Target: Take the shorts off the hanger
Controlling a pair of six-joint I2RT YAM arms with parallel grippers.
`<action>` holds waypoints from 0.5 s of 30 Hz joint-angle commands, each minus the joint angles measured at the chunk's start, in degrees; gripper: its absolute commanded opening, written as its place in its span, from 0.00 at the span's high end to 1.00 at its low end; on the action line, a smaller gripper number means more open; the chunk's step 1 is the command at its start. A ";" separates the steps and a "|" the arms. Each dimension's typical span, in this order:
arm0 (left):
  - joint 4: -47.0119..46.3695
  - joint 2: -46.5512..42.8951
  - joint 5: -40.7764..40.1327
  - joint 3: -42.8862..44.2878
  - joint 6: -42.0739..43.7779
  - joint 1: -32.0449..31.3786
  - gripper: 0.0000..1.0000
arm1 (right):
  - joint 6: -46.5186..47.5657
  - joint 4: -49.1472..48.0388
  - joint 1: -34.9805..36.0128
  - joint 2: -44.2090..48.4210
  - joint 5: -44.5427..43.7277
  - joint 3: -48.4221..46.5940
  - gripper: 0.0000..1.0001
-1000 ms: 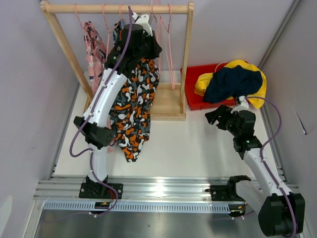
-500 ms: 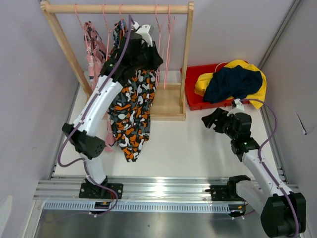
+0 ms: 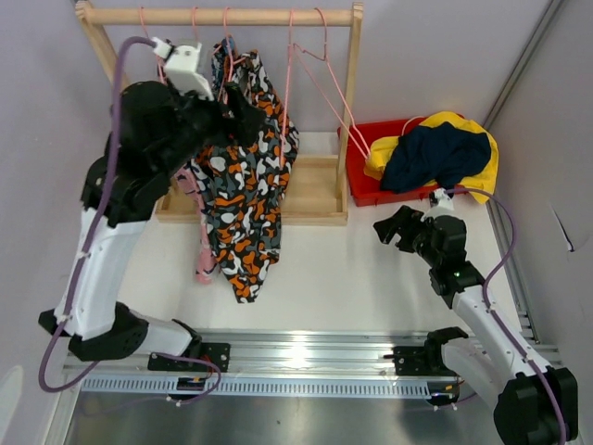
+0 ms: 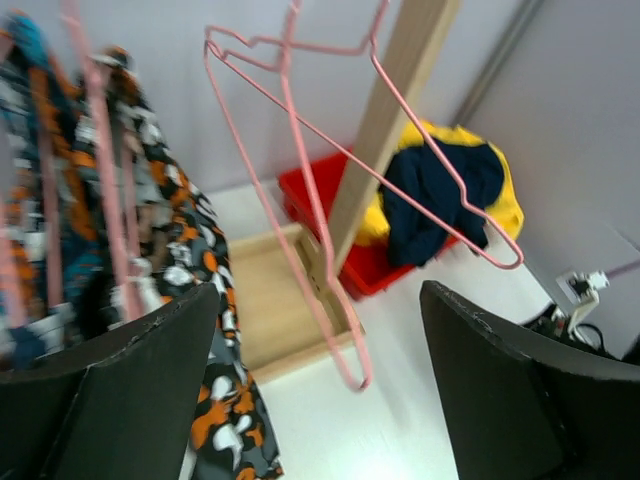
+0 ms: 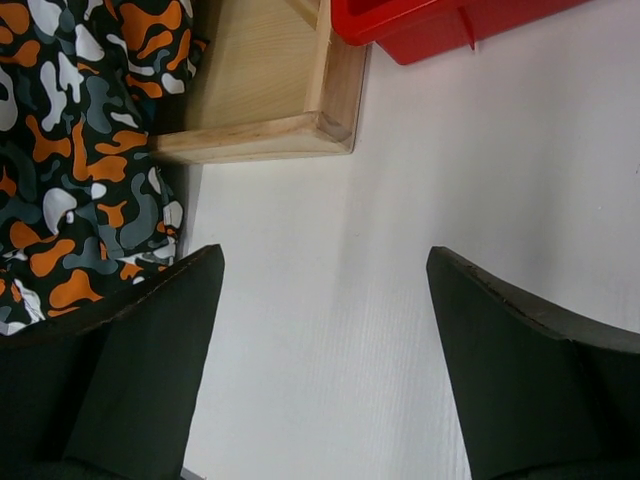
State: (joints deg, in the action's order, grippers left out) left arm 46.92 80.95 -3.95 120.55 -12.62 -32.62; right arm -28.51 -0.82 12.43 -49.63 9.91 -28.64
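Note:
The orange-black-white camouflage shorts (image 3: 248, 199) hang from a pink hanger on the wooden rack (image 3: 222, 16). They also show in the left wrist view (image 4: 185, 270) and the right wrist view (image 5: 75, 130). A blue-orange patterned pair (image 3: 222, 57) and a pink pair (image 3: 201, 255) hang partly hidden behind them. My left gripper (image 3: 243, 104) (image 4: 320, 290) is open and empty just in front of the camouflage pair. An empty pink hanger (image 4: 330, 190) dangles ahead of it. Yellow shorts (image 3: 474, 139) and navy shorts (image 3: 431, 156) lie in the red bin (image 3: 363, 190). My right gripper (image 3: 394, 227) (image 5: 325, 255) hovers open over the table.
The rack's wooden base (image 3: 310, 190) (image 5: 265, 100) sits between the hanging shorts and the red bin (image 5: 430, 20). Its right post (image 4: 385, 110) stands close to the empty hangers (image 3: 320, 79). Grey walls close in on both sides.
My left gripper has opened and the left arm has pulled back up and to the left, away from the camouflage shorts. The empty hangers swing. The right gripper has shifted slightly left.

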 commanded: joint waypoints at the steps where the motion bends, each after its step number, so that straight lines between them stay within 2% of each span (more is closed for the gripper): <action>1: 1.68 -0.70 -4.76 0.56 3.74 2.20 0.13 | -0.67 -0.41 0.84 1.81 -1.91 0.52 0.11; 8: -0.33 0.26 -1.34 -3.04 4.80 10.90 0.14 | 0.12 2.93 1.55 4.45 -3.32 0.43 0.11; 15: -2.97 3.33 1.05 -5.77 4.36 13.64 0.17 | 1.00 5.21 1.55 6.29 -4.37 0.96 0.11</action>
State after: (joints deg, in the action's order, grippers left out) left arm 46.46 84.03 -4.73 114.98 -9.37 -19.92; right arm -28.42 3.51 13.65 -44.56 7.25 -28.08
